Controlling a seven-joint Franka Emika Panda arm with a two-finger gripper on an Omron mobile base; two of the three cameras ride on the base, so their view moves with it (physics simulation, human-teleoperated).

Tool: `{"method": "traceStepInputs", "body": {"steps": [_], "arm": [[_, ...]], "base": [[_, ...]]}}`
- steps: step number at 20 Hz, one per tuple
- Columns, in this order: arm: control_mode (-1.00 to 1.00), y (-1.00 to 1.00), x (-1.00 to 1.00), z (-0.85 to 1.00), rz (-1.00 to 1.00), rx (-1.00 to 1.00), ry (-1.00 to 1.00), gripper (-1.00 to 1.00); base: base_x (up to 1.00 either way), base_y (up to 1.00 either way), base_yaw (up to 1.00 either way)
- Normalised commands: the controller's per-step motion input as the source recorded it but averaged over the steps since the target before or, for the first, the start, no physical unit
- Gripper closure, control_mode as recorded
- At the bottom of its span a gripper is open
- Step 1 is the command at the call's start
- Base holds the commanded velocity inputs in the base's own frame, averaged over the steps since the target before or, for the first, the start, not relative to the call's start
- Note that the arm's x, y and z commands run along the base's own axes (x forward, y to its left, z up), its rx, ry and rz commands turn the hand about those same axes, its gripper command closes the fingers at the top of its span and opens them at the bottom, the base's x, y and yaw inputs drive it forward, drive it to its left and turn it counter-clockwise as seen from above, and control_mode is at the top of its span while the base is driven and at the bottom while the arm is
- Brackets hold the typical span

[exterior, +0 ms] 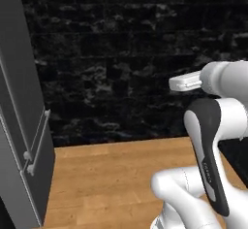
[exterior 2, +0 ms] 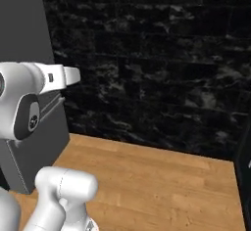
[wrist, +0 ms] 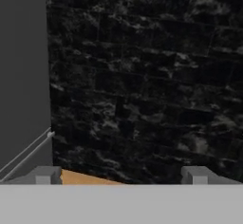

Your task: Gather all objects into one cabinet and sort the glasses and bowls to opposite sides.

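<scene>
The gripper, jaws wide apart and holding nothing, faces a dark brick wall above the wooden floor, with no task kitchenware or black cabinet visible ahead.

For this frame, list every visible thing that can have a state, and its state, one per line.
gripper: open, jaws wide apart, holding nothing, aimed at the black stone wall.
grey appliance: doors shut, its two pale bar handles untouched.
wooden floor: bare where it shows, nothing lying on it.
robot arm: folded up, clear of the appliance and the wall.
</scene>
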Motion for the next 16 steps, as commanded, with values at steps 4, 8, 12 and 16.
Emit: {"method": "traceStepInputs", "body": {"steps": [4,8,12,16], "arm": [[1.00,0.00,0.00,0.00,0.00,0.00,0.00,-1.00],[1.00,0.00,0.00,0.00,0.00,0.00,0.00,-1.00],[1.00,0.00,0.00,0.00,0.00,0.00,0.00,-1.00],[1.00,0.00,0.00,0.00,0.00,0.00,0.00,-1.00]], "base": [[-0.67,-0.51,0.35],[-0.31,0.19,0.68],[-0.41,0.45,0.77],[-0.78,0.20,0.69]]}}
